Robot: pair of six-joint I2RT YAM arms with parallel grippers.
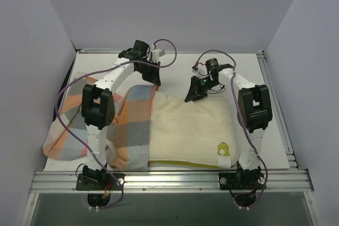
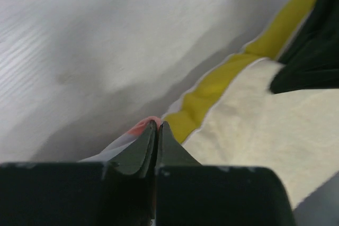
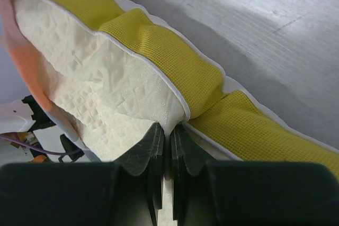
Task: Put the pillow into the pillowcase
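**Both sets of fingers clamped at the far edge, pillow partly sleeved**

The pillow (image 1: 190,130) lies flat on the worktop (image 1: 106,64). Its left end is tucked under the checked pillowcase (image 1: 135,115), which spreads away to the left in loose folds. Most of the cream face is uncovered, so I'd say the job is less than half done.

The left fingers (image 1: 154,80) are pressed tight together at the far edge, with a sliver of orange-pink cloth nipped at their tips. That looks like the rim of the pillowcase opening. The right fingers (image 1: 192,98) are clenched on the pillow's far edge, pinching the seam where the cream top meets the yellow side band.

The pillow looks light and squashy. It dents where it is pinched, and it will likely sag or fold if lifted by one point, so the piped seam is the sensible hold. The pillowcase is thin and floppy, with no stiffness to keep its mouth open. Its hem is the place to grip, and it could easily bunch against the pillow's textured face or slip out of a shallow pinch.
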